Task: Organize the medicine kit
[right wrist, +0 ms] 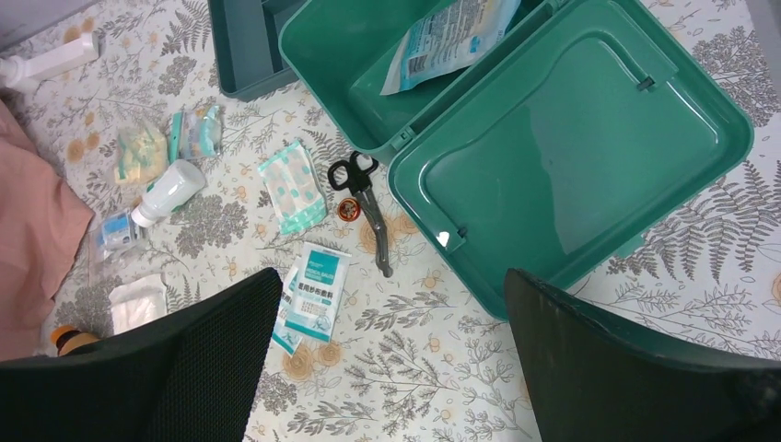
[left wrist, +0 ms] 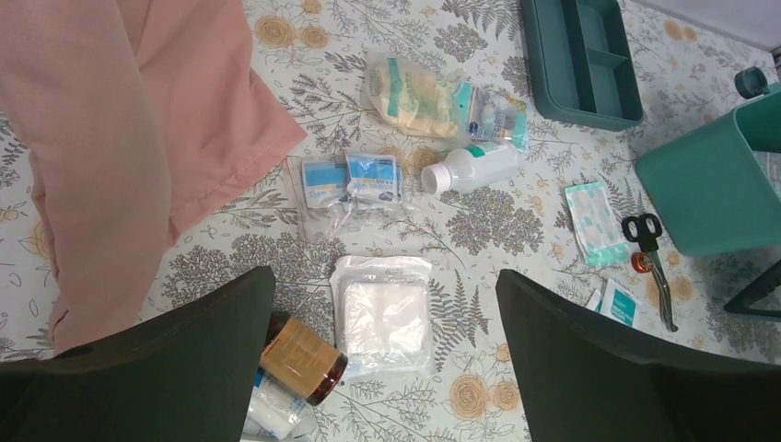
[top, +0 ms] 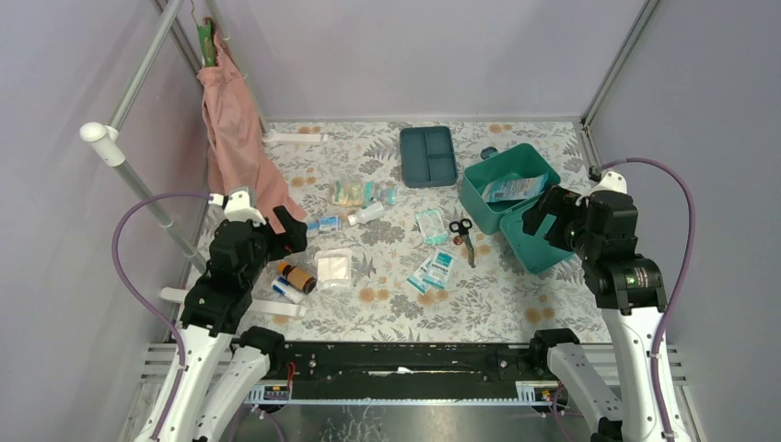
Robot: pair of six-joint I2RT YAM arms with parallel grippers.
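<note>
The teal-green medicine kit (top: 477, 197) stands open at the right, its lid (right wrist: 571, 138) lying flat towards me, with one printed packet (right wrist: 451, 37) inside. My right gripper (right wrist: 391, 368) hangs open above the lid, holding nothing. Loose supplies lie to the left: black scissors (top: 463, 235), teal sachets (right wrist: 318, 285), a plaster packet (top: 430, 226), a white bottle (left wrist: 474, 168) and a sealed gauze pack (left wrist: 385, 313). My left gripper (left wrist: 385, 368) is open above the table by the pink cloth, a brown bottle (left wrist: 299, 354) by its left finger.
A darker divided tray (top: 428, 155) lies at the back, left of the kit. A pink cloth (top: 235, 129) hangs from a rail at the left and drapes onto the table. Small blue packets (left wrist: 350, 180) and a bag of yellowish items (left wrist: 414, 97) lie near the white bottle.
</note>
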